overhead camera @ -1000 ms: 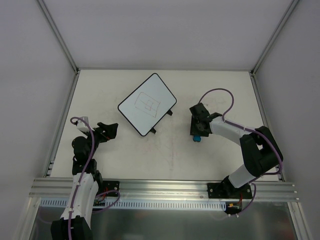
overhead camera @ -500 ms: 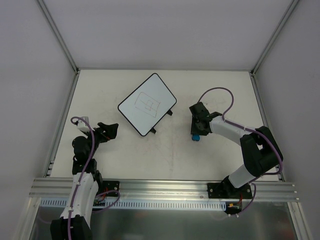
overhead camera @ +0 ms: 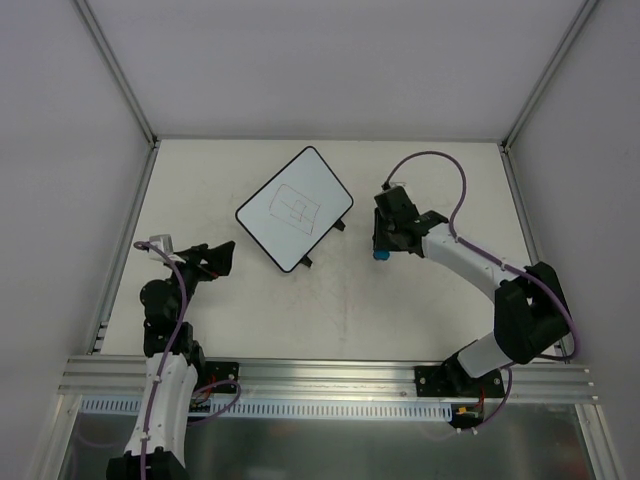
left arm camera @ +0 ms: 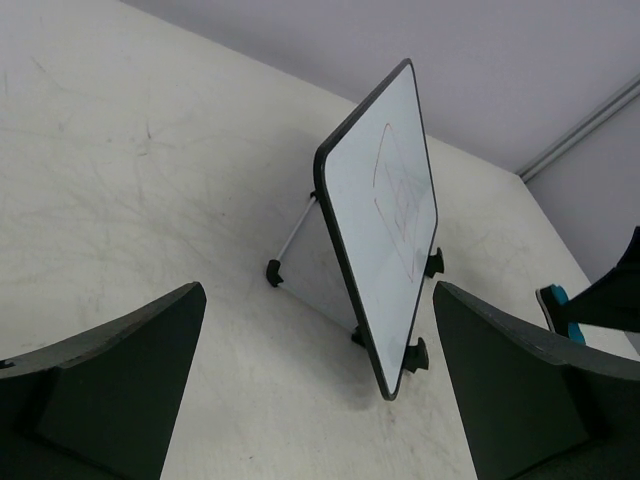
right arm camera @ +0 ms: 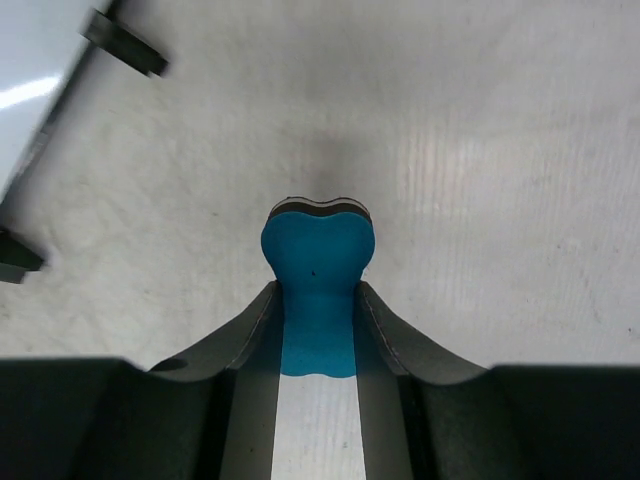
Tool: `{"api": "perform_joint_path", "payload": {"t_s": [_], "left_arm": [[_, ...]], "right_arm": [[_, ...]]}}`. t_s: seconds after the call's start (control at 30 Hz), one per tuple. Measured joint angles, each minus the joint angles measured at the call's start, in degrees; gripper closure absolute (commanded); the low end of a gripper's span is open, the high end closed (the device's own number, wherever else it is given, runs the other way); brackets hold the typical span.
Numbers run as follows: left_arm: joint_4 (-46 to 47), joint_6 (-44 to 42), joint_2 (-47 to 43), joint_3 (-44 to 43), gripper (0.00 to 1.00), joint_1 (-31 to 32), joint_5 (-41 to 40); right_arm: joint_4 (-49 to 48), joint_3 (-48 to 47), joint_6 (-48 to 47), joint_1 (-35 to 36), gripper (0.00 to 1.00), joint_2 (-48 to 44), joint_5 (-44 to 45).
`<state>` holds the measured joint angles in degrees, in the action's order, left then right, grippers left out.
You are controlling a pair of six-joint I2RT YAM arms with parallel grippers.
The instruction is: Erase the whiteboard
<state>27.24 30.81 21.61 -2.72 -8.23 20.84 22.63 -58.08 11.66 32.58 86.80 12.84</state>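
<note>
Soft, even light fills the top view; the surface (overhead camera: 330, 310) is bright and shadows are faint. In the right wrist view a dim shadow sits just beyond the eraser (right arm camera: 318, 262), the whiteboard (right arm camera: 35, 95) shows a glare streak, and the near fingers (right arm camera: 245, 330) are dark and blurred.

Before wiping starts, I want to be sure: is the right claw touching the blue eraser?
Touching. The right wrist view shows the right claw clamped on the blue eraser from both sides, with its foam squeezed narrower at the grip.
</note>
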Motion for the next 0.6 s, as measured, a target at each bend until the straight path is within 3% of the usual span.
{"api": "perform_joint_path", "payload": {"t_s": [0.1,0.37,0.6], "left_arm": [[2.93,0.79,1.73,0.0,0.01,0.0,1.53],[15.15,4.92,21.24,0.09,0.01,0.0,8.28],[22.32,6.19,23.17,0.11,0.01,0.0,11.8]], "right_arm": [[-0.13,-4.31,-1.53,0.42,1.0,-0.11,-0.46],[0.61,-15.26,-5.57,2.69,1.0,2.69,-1.9],[-5.2,-19.76,-9.2,6.14,1.0,5.22,-1.9]]}}
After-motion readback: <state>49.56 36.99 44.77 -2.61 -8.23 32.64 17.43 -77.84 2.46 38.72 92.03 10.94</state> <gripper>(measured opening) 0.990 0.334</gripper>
